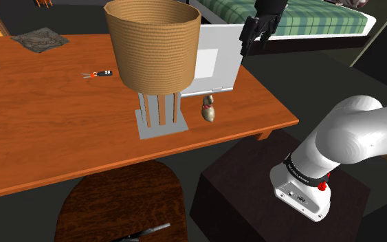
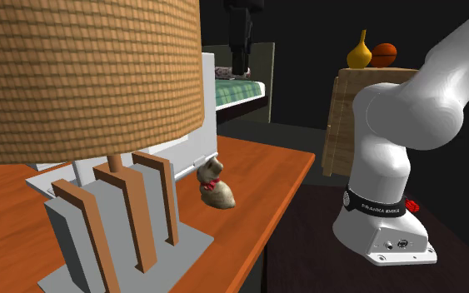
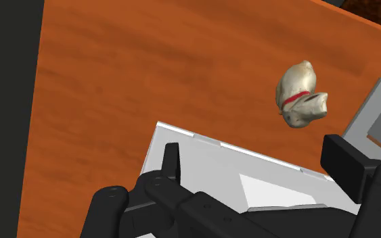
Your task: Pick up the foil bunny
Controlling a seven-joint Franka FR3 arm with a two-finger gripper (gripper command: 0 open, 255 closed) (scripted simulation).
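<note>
Orange-brown desk surface is seen beneath the tool, which is held high, spread and empty, over a white box; the foil bunny is stood well below it, just past that box, so a clear descent is judged possible.

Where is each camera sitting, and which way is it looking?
Shoulder view: up beside the dark stand, looking down over the orange table toward the bed; shows the white arm and the tool.
Second exterior view: low at table height beside the woven lampshade, looking along the table past the bunny; the arm stands at its right.
Wrist view: on the hand, looking down at the table; the tool's open fingers hang over a white box.
Shared: all three see the bunny.
</note>
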